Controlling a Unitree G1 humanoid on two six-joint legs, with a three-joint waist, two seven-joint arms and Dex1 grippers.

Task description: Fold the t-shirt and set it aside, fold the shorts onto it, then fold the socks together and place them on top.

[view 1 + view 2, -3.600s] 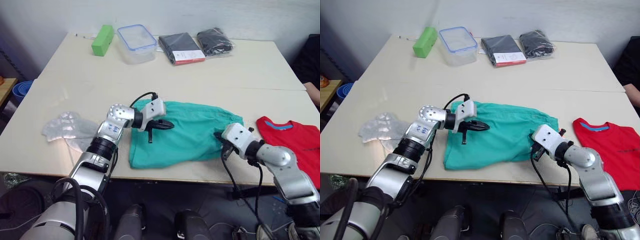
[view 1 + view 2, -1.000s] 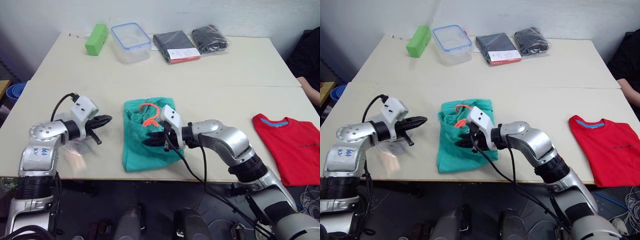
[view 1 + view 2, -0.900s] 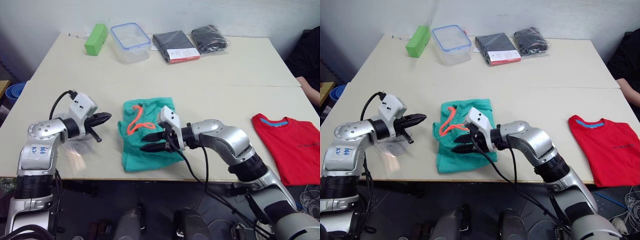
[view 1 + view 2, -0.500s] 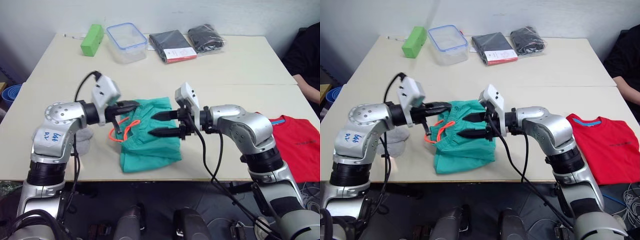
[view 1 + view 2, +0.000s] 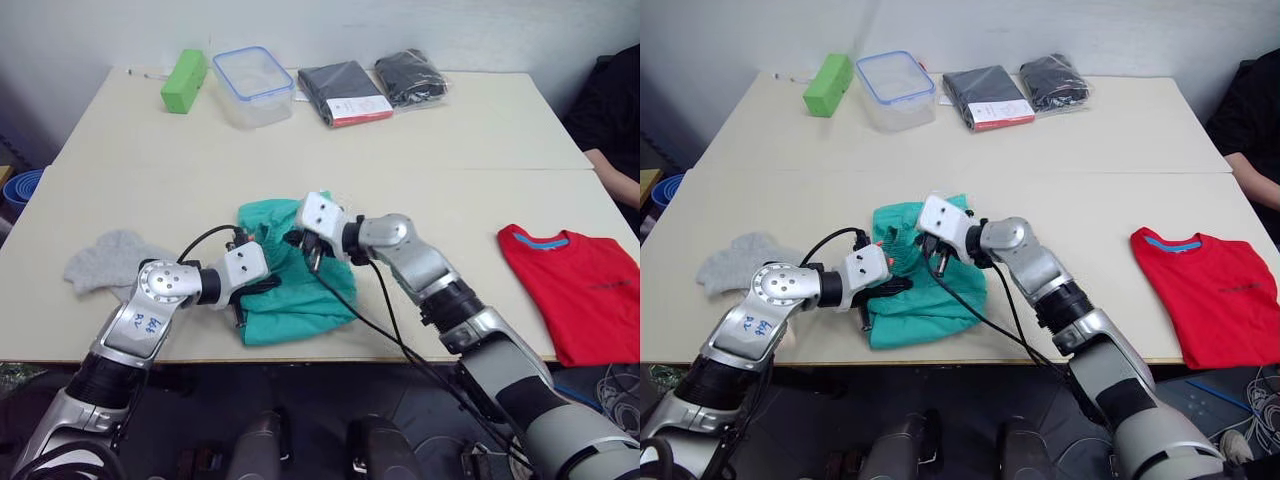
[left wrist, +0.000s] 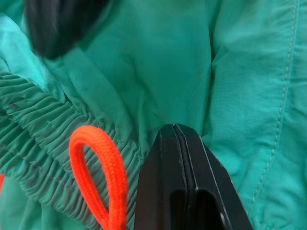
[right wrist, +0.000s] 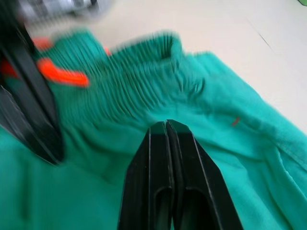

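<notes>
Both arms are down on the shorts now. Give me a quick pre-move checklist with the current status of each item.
1. Left gripper jaws shut, at the shorts: ok.
2. Right gripper jaws shut, at the gathered waistband: ok.
3. Cloth actually pinched by either gripper: cannot tell.
4. Orange drawstring clear of the left jaws: ok, beside them.
5. T-shirt set aside on the right: ok.
6. Shorts on the t-shirt: not ok, apart.

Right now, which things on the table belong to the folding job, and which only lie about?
Job: teal-green fabric shorts; bright red t-shirt; light grey knit socks.

Lying about: green block; clear plastic box; two dark packets.
</notes>
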